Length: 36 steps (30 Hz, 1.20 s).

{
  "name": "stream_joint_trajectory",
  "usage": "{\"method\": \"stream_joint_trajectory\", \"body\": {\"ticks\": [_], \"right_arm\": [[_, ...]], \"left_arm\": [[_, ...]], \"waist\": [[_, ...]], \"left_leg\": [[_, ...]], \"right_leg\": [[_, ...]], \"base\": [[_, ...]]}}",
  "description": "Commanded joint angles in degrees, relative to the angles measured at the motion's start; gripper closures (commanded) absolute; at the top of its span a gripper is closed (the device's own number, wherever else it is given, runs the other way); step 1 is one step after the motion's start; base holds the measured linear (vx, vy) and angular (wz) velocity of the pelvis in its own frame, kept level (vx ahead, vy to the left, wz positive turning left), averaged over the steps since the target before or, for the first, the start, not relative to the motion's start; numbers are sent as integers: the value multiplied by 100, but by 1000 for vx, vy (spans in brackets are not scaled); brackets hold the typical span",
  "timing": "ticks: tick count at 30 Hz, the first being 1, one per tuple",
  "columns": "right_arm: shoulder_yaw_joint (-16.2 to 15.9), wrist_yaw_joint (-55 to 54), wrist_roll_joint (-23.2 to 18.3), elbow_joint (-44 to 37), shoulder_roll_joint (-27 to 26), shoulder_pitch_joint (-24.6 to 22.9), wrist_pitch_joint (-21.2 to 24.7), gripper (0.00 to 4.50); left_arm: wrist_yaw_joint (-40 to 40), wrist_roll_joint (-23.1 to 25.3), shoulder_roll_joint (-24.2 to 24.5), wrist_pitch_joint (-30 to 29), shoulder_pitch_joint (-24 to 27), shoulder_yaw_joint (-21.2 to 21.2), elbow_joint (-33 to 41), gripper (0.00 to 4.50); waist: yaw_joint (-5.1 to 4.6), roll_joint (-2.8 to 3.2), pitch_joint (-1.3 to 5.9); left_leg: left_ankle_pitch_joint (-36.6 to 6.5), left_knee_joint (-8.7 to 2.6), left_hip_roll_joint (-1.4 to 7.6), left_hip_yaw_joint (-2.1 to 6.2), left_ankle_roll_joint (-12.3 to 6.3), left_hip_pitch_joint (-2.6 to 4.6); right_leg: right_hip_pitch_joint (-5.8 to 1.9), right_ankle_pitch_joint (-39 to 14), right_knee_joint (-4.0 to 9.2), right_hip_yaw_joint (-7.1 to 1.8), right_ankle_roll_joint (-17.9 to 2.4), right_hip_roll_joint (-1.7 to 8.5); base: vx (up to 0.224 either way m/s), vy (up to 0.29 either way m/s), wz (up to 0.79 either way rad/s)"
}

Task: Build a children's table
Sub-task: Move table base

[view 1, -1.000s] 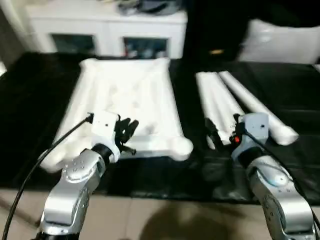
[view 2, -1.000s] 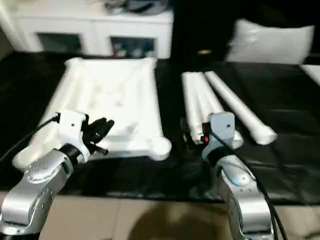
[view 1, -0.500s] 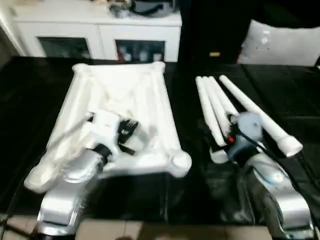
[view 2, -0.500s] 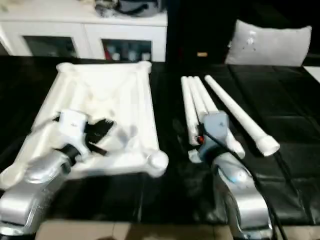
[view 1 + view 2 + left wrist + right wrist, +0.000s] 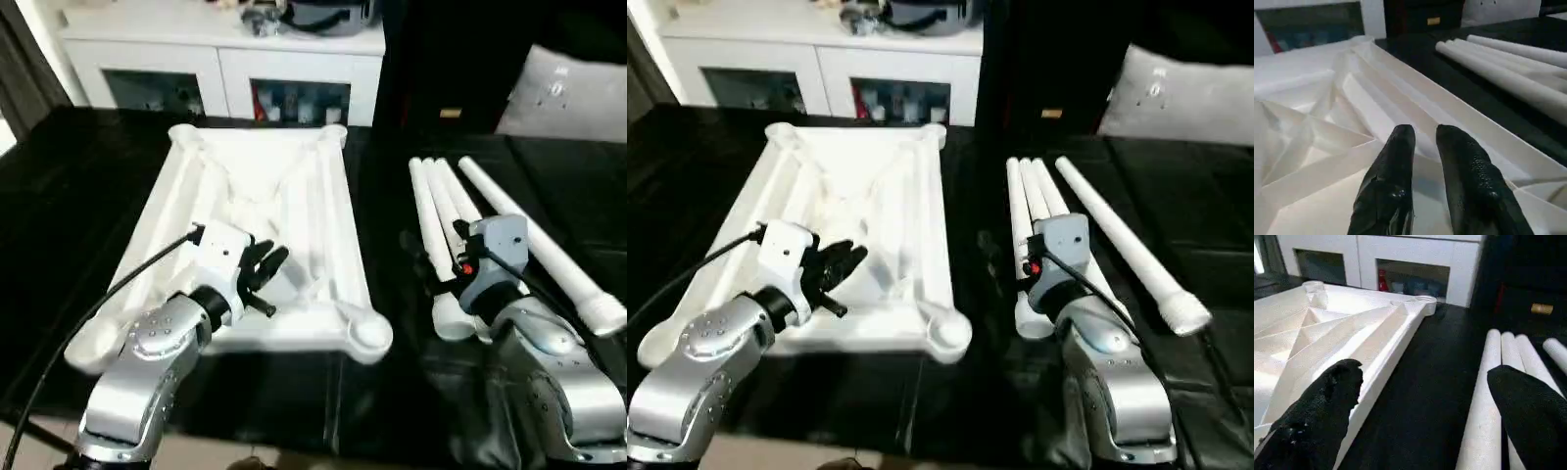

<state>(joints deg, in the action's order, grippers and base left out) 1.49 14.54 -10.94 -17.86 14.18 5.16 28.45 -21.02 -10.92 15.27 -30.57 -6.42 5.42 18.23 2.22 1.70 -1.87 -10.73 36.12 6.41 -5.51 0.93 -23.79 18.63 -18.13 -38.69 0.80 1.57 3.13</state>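
The children's table lies in parts on a black surface. Its white top (image 5: 294, 176) lies upside down, ribs up, with a round socket (image 5: 369, 333) at the near right corner. Three white legs (image 5: 436, 211) lie side by side to its right. One more leg (image 5: 534, 240) lies angled just beyond them. My left gripper (image 5: 274, 257) hovers over the top's near ribs. Its fingers (image 5: 1400, 147) stand a narrow gap apart with nothing between them. My right gripper (image 5: 1422, 372) stands wide open and empty, low over the strip between the top's right rim and the legs' near ends.
A white cabinet (image 5: 225, 59) with glass doors stands behind the black surface (image 5: 59, 196). A grey cushion (image 5: 573, 88) rests at the back right. A cable runs from my left wrist toward the near left edge.
The whole picture has shifted and tilted, so the camera moved. Both grippers have moved forward relative to the top and legs, and their openings look the same.
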Motion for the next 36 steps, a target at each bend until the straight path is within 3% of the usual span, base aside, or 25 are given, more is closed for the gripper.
{"method": "stream_joint_trajectory", "body": {"ticks": [1, 3, 4, 5, 6, 7, 8, 9, 10, 11, 12, 13, 15, 16, 17, 18, 19, 20, 21, 22, 24, 27, 29, 31, 36], "right_arm": [[-52, -187, 211, 24, 3, 82, -41, 0], [-111, -172, 211, 34, 17, 91, -29, 0], [-109, -178, 193, 29, 10, 92, 24, 0], [-61, -209, -12, -9, -91, 98, 414, 0], [-101, -236, 36, -13, -86, 107, 419, 0], [-115, -253, 72, -10, -104, 105, 330, 0], [-115, -253, 72, -10, -104, 105, 330, 0], [-151, -232, 157, -29, -72, 86, 252, 0], [-110, -222, 102, -29, -135, 64, 169, 0], [-64, -202, 36, -27, -190, 47, 84, 0], [-36, -182, -5, -25, -213, 39, 33, 0], [134, -274, -162, -30, -344, 60, 88, 0], [154, -234, -246, -61, -351, 70, 209, 0], [169, -322, -233, -126, -366, 85, 458, 0], [168, -334, -236, -125, -372, 91, 501, 0], [172, -458, -159, -70, -411, 130, 545, 0], [177, -522, -118, -22, -437, 154, 542, 0], [202, -536, -128, 4, -480, 166, 535, 0], [233, -543, -162, 30, -547, 190, 479, 0], [250, -551, -194, 47, -589, 204, 432, 0], [64, -646, 159, 119, -432, 250, 337, 0], [87, -784, 208, 234, -423, 393, 409, 0], [73, -930, 298, 289, -370, 516, 736, 0], [55, -1004, 362, 496, -262, 848, 1402, 0], [79, -921, 460, 945, -133, 1162, 1189, 0]], "left_arm": [[-12, 41, 23, 60, -55, -20, -85, 346], [24, 66, -11, 55, -97, -32, -140, 346], [37, 65, -17, 38, -102, -39, -148, 346], [143, 68, -65, -68, -146, -100, -220, 346], [165, 56, -85, -81, -158, -119, -240, 346], [171, 58, -84, -63, -158, -113, -235, 346], [171, 58, -84, -63, -158, -113, -235, 346], [173, 60, -83, -52, -143, -82, -209, 346], [172, 62, -83, -53, -134, -62, -190, 346], [163, 62, -83, -48, -127, -42, -173, 346], [154, 60, -81, -39, -124, -30, -163, 346], [130, 48, -84, -29, -128, -4, -136, 346], [121, 54, -85, -22, -130, 16, -125, 346], [117, 56, -92, -21, -135, 46, -109, 346], [119, 58, -95, -22, -136, 52, -106, 346], [121, 65, -102, -28, -142, 72, -103, 346], [115, 71, -99, -29, -145, 86, -102, 346], [108, 79, -87, -31, -148, 99, -102, 346], [96, 91, -70, -27, -154, 116, -100, 346], [90, 96, -56, -24, -158, 129, -100, 346], [32, 106, 1, -31, -178, 172, -103, 346], [-60, 110, 69, -22, -226, 202, -121, 346], [-113, 117, 108, -4, -262, 222, -150, 346], [-230, 129, 200, 14, -353, 271, -224, 346], [-417, 143, 319, 75, -429, 354, -280, 346]], "waist": [[-10, 0, 141], [-4, -37, 84], [3, -36, 78], [-50, 36, 106], [64, -2, 49], [97, -83, 96], [153, -110, 117], [212, -112, 155], [224, -45, 180], [145, 22, 149], [12, 205, 284], [-134, 320, 294], [-122, 288, 317], [-92, 159, 261], [-92, 159, 261], [-63, -36, 243], [-25, -38, 252], [18, -45, 182], [11, -5, 144], [-14, 5, 139], [-79, 52, 157], [-104, 55, 153], [-100, 54, 150], [-106, 62, 153], [-88, 60, 149]], "left_leg": [[-2016, -591, 534, 144, 202, 280], [-2679, -614, 506, 86, 483, 340], [-2765, -620, 514, 86, 527, 359], [-2829, -441, 602, -117, 877, 652], [-2610, -633, 465, -9, 447, 259], [-2071, -448, 479, -23, 54, 160], [-1617, -316, 493, -29, -180, 80], [-907, -50, 582, 68, -562, -61], [-779, -43, 630, 120, -614, -52], [-1075, -322, 627, 142, -608, -46], [-1417, -632, 592, 98, -413, 376], [-1768, -832, 549, 169, -91, 494], [-1693, -903, 631, 187, 416, 474], [-2572, -1065, 683, 134, 1326, 279], [-2572, -1065, 683, 134, 1326, 279], [-3163, -712, 480, 28, 1265, 327], [-3078, -601, 476, 47, 1046, 321], [-2880, -496, 509, 111, 613, 285], [-2937, -514, 566, 180, 465, 257], [-3095, -575, 580, 190, 509, 248], [-3913, -788, 569, 205, 968, 245], [-4140, -807, 522, 188, 1092, 254], [-4119, -786, 513, 183, 1069, 271], [-4088, -783, 502, 189, 1084, 283], [-4149, -774, 512, 164, 1149, 314]], "right_leg": [[-31, -465, 621, -178, -1224, 461], [29, -1725, 746, -214, -1100, 519], [50, -1955, 780, -224, -1033, 542], [323, -2310, 952, -463, -707, 448], [-33, -2632, 956, -339, -710, 669], [-141, -2763, 1085, -449, -701, 959], [-199, -2719, 1162, -549, -685, 1134], [-250, -2535, 1242, -654, -679, 1477], [-245, -2456, 1254, -600, -743, 1489], [-211, -2351, 1155, -340, -911, 1140], [86, -1345, 681, 37, -888, 326], [241, -354, 148, 266, -609, -64], [293, 332, 54, 320, -310, -13], [215, 598, 226, 242, -152, 227], [215, 598, 226, 242, -152, 227], [313, -417, 607, -76, -415, 644], [285, -879, 718, -153, -514, 817], [287, -1619, 894, -245, -651, 1017], [255, -2087, 939, -224, -702, 1024], [254, -2204, 912, -181, -680, 940], [265, -1943, 769, -62, -456, 655], [284, -1691, 790, -74, -459, 688], [306, -1801, 817, -89, -463, 718], [313, -1825, 809, -96, -447, 701], [353, -1823, 834, -105, -458, 734]], "base": [[-122, 23, 3], [-114, 26, 2], [-67, 41, -5], [-67, 41, -5], [-57, 51, -19], [-11, 82, -25], [-11, 82, -25], [8, 130, -19], [-2, 162, -22], [-2, 162, -22], [22, 168, -9], [25, 171, 4], [12, 157, 4], [-18, 85, 6], [-18, 85, 6], [0, 0, 0], [0, 0, 0], [0, 0, 0], [0, 0, 0], [0, 0, 0], [0, 0, 0], [0, 0, 0], [0, 0, 0], [0, 0, 0], [0, 0, 0]]}}
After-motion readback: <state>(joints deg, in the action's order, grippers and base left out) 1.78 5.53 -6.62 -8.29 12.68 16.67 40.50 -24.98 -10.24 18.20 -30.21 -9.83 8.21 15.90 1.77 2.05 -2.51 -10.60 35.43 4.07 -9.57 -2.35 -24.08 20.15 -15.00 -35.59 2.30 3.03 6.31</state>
